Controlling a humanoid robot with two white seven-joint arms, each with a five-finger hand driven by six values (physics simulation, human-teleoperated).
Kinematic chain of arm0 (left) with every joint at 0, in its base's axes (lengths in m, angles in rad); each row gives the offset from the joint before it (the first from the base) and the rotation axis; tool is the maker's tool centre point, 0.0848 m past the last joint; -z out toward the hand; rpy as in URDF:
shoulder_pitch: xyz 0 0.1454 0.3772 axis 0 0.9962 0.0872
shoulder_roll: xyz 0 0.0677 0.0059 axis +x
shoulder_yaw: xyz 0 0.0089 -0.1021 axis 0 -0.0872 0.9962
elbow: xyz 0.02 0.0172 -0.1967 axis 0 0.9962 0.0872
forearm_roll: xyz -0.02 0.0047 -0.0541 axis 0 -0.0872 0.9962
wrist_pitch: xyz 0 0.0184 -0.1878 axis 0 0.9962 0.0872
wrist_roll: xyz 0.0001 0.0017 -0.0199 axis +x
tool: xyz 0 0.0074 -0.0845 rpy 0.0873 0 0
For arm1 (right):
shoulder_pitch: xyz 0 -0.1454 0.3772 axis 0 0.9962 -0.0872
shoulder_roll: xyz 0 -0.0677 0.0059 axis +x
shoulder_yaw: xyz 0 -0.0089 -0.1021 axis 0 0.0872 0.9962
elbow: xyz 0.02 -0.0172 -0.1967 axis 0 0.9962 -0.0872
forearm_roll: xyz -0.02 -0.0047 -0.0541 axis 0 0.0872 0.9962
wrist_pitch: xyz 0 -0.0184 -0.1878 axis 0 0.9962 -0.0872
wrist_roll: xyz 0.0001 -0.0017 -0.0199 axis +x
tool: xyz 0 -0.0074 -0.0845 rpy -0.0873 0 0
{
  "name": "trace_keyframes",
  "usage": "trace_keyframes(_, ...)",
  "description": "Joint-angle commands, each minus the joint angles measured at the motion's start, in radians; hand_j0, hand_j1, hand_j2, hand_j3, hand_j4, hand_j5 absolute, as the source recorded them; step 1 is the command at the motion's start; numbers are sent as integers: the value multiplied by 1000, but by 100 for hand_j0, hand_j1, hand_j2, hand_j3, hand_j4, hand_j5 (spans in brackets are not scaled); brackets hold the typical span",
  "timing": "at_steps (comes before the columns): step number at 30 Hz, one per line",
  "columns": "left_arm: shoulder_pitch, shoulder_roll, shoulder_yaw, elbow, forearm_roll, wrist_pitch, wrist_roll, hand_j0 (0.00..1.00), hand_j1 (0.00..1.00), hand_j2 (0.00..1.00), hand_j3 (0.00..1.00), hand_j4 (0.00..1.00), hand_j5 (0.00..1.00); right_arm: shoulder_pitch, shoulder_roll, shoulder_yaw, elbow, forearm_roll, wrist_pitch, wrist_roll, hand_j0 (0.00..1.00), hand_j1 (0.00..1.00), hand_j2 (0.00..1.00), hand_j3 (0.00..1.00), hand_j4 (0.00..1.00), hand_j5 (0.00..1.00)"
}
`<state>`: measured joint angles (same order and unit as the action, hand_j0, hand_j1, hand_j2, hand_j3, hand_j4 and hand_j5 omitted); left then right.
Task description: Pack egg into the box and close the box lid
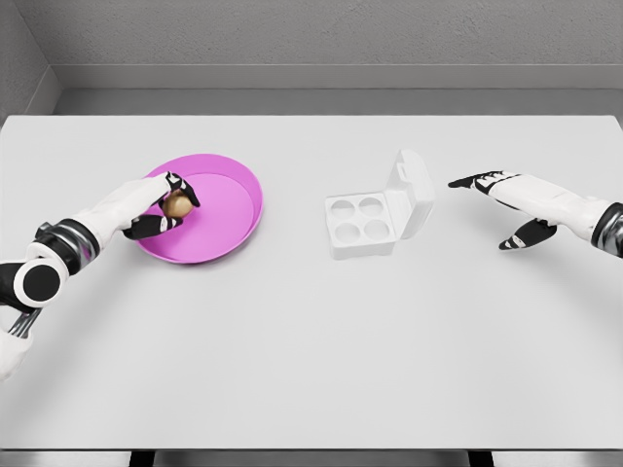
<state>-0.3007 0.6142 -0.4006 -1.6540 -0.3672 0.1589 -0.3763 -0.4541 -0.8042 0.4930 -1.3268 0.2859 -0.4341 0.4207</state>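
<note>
Brown egg [177, 204] in left hand [146, 206] (over pink bowl [238, 209]).

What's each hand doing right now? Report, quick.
Left hand: closed on the egg over the pink plate.
Right hand: open, holding nothing.

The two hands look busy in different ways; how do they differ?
The left hand reaches into the pink bowl, fingers closed around the egg; the right hand holds nothing, fingers stretched out. The left is over the bowl; the right hovers beside the open egg box, not touching. Both are white with black fingertips.
</note>
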Motion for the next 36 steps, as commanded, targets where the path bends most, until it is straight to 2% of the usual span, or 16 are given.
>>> trace_keyframes(1, 0, -1, 0, -3, 1, -1, 0, 46, 46, 46, 46, 46, 46, 0, -1, -1, -2, -5, 1, 0, 100, 100, 100, 100, 100, 100)
trace_keyframes(10, -14, -14, -3, -13, 1, -1, 0, 44, 44, 44, 44, 44, 44, 0, -1, -1, -2, -5, 1, 0, 100, 100, 100, 100, 100, 100)
trace_keyframes(36, -80, -137, -40, -12, -7, -1, 0, 42, 42, 42, 42, 42, 42, 2, 5, -1, 0, -5, 1, 0, 100, 100, 100, 100, 100, 100)
